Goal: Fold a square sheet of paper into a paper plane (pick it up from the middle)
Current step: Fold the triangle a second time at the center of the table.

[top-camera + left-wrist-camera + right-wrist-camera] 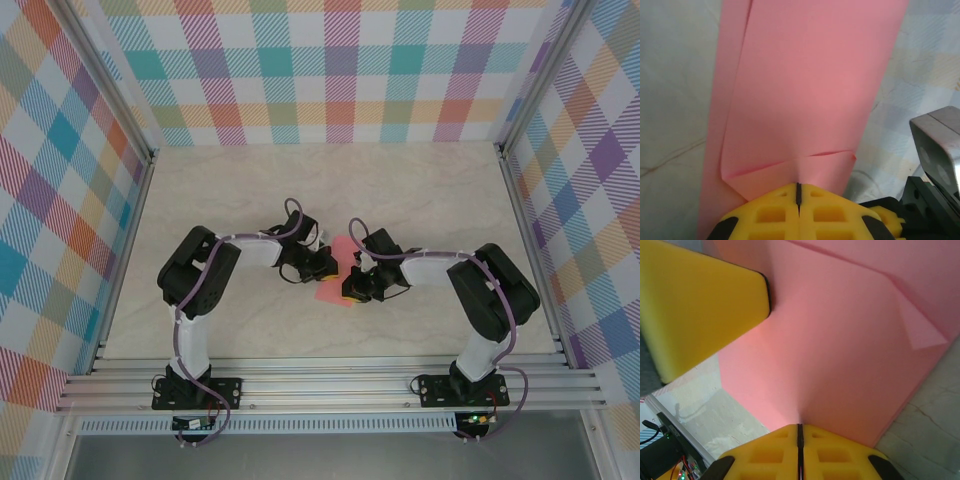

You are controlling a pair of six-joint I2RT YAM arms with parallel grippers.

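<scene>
Pink, partly folded, the square sheet of paper (pixel 328 290) lies mid-table (pixel 420 200) between both arms, elbows bent inward. The left gripper (pixel 799 187) and right gripper (pixel 800 429) each pinch an edge, the left fingers pressed together.

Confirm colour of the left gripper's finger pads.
Yellow pads; clearest in the left wrist view, shut on the pink paper.

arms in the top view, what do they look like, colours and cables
The left arm and right arm have black joints, white links and a purple cable each. The left claw and right claw have yellow fingers with square recesses.
</scene>
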